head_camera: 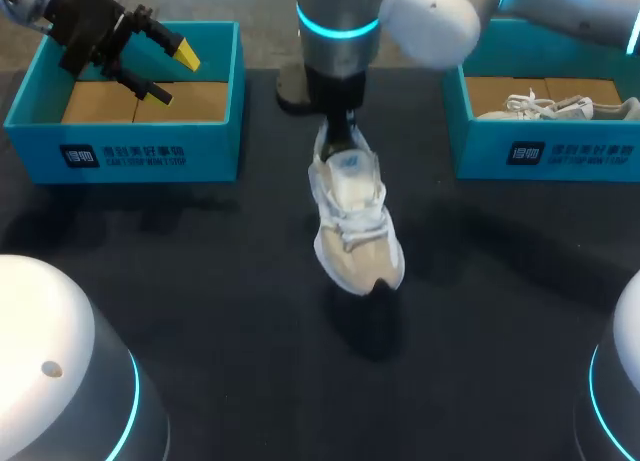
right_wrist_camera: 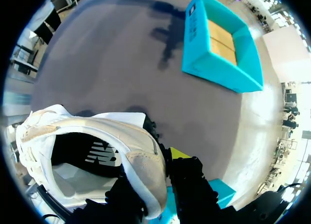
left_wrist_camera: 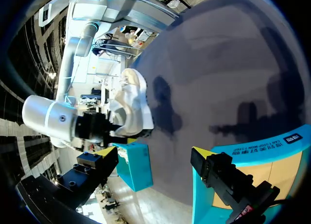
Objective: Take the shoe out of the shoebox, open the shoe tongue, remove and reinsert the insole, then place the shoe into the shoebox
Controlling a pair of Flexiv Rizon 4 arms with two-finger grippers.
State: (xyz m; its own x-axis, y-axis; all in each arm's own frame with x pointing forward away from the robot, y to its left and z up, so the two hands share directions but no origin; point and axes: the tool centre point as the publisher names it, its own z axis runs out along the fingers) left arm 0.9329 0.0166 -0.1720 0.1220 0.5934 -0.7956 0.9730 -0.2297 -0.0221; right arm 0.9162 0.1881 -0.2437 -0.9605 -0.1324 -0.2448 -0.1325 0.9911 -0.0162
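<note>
Seen from the head view, the right gripper (head_camera: 338, 139) is pinching the heel of a white-and-beige mesh lace-up sneaker (head_camera: 356, 221). It is holding the shoe above the middle of the dark table (head_camera: 200, 281), heel toward the far edge and toe dipping toward the near one. The left gripper (head_camera: 172, 74) is hanging spread and empty over the teal cardboard shoebox on the left (head_camera: 140, 151), well apart from the shoe. The matching teal shoebox on the right (head_camera: 560, 153) is carrying a second white sneaker (head_camera: 555, 106). In the left wrist view, the left gripper (left_wrist_camera: 153, 151) is showing both yellow tips wide apart with nothing between them, and the sneaker (left_wrist_camera: 132, 105) is hanging far ahead across the table. In the right wrist view, the right gripper (right_wrist_camera: 154, 168) is clamping the heel collar, apparently one finger inside and one outside, with the sneaker (right_wrist_camera: 87, 151) stretching sideways from the fingers. Judging by this, the right arm is placed to set the shoe down, while the left arm is facing a long reach to the tongue.
</note>
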